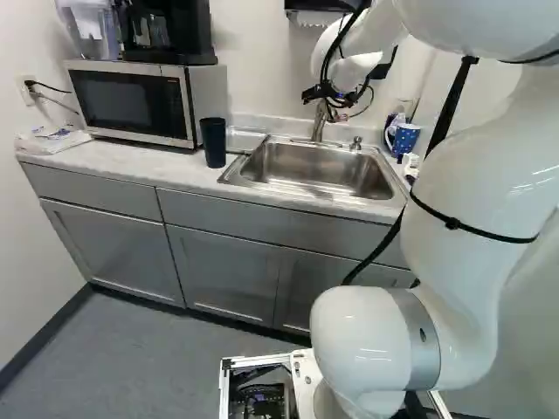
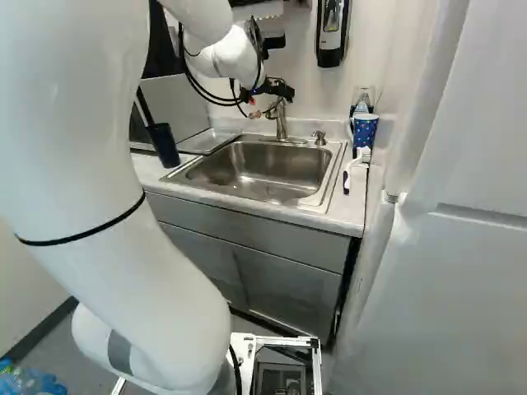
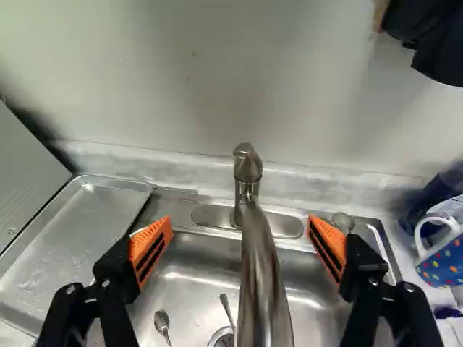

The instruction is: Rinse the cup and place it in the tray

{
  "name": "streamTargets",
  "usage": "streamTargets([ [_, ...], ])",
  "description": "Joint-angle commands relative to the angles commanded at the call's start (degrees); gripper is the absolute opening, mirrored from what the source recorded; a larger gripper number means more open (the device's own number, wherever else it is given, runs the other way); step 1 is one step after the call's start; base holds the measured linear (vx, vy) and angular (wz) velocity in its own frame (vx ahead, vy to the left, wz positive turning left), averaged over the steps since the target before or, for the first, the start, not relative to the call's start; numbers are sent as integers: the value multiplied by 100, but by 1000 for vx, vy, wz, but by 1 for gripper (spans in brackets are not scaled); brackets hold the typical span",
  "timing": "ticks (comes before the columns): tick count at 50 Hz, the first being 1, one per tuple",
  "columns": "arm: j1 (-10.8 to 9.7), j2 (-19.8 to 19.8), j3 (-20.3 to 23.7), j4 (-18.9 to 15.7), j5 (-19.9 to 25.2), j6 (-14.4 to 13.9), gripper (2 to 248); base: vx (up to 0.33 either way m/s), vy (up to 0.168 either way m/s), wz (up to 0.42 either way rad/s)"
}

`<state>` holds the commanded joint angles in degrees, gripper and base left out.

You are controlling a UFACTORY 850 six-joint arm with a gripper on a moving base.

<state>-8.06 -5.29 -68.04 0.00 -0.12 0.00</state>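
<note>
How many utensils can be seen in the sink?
2. A spoon lies on the tray side of the drain; a slim handle reaches up to the drain, between spoon and faucet. The faucet may hide more.

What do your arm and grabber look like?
My arm is white, smooth and rounded, with a silvery band low down, black straps around it and black cables near the wrist. My gripper is black, and its two pads are bright orange with dark slots.
</note>
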Motion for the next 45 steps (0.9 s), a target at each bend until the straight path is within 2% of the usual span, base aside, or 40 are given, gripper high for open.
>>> streamTargets([
  [28,355,-457,-489,0,20,0,247,0,0,0],
  [45,433,-806,-876,0,123,0,247,0,0,0],
])
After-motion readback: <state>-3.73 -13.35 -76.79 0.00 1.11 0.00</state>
